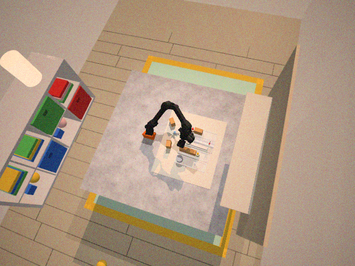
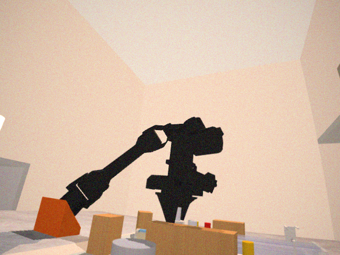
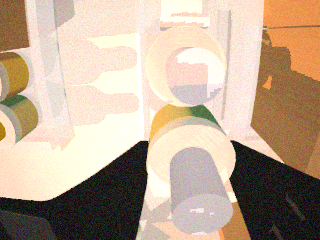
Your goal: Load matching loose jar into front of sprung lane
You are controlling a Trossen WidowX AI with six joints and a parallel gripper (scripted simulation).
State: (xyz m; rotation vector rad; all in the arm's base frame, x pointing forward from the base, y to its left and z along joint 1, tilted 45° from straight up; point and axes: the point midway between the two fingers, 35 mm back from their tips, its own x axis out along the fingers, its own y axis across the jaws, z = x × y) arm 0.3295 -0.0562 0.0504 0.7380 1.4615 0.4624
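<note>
My gripper points down and is shut on a jar with a grey cylindrical top, a cream shoulder and a yellow and green side. I hold it at the front part of the clear lane. The jar in the lane has a cream shoulder and pale round top and stands directly behind mine; they look touching. The white pusher plate is close behind that jar. The held jar's base and the front stop are hidden.
A long wooden block lies beside the lane; other wooden blocks stand around. A grey round container is near the front. Yellow-green jars are in a neighbouring lane.
</note>
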